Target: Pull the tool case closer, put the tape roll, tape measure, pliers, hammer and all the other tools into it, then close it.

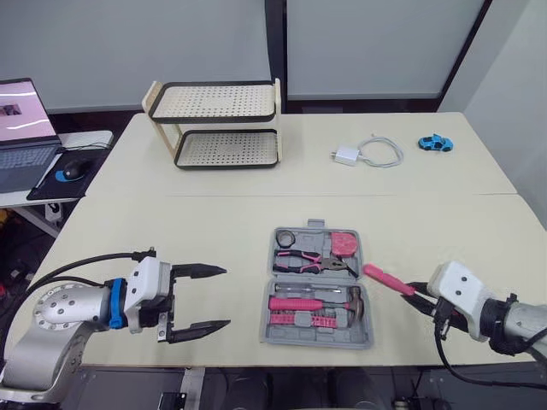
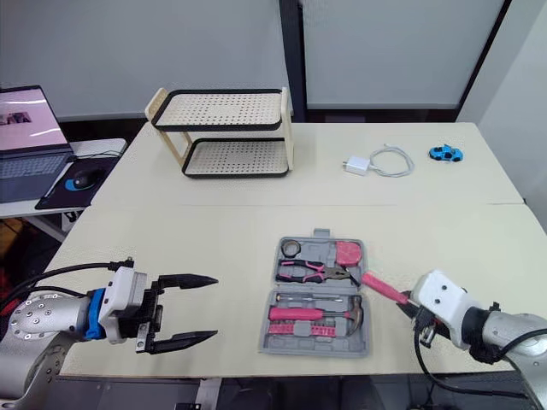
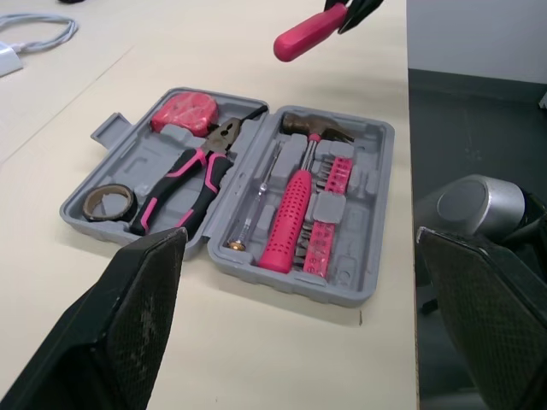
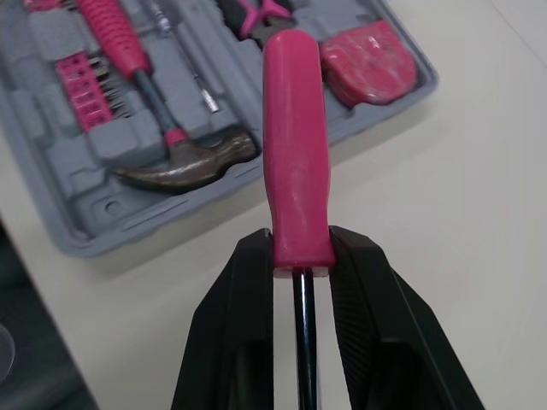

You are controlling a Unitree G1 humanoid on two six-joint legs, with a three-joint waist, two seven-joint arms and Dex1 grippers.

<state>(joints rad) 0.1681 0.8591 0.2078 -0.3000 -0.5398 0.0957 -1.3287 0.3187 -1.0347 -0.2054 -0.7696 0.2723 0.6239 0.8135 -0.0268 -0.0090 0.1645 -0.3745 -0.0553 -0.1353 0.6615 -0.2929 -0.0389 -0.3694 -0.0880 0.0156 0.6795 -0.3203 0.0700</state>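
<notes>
The grey tool case [image 1: 316,340] lies open near the table's front edge, between my arms. In it are a tape roll [image 1: 285,237], a pink tape measure [image 1: 345,244], pink-handled pliers [image 1: 301,260], a hammer [image 1: 318,303] and a strip of pink bits [image 3: 325,218]. My right gripper [image 1: 420,291] is shut on a pink-handled screwdriver [image 4: 295,171], gripped at the base of the handle. The handle points toward the case's right side and hovers just beside it. My left gripper [image 1: 211,299] stands open left of the case, fingers pointing at it, with nothing between them.
A two-tier rack [image 1: 224,124] stands at the back left of the table. A white charger with cable [image 1: 367,154] and a blue toy car [image 1: 435,143] lie at the back right. A laptop [image 1: 21,128] and mouse [image 1: 73,169] sit on a side desk far left.
</notes>
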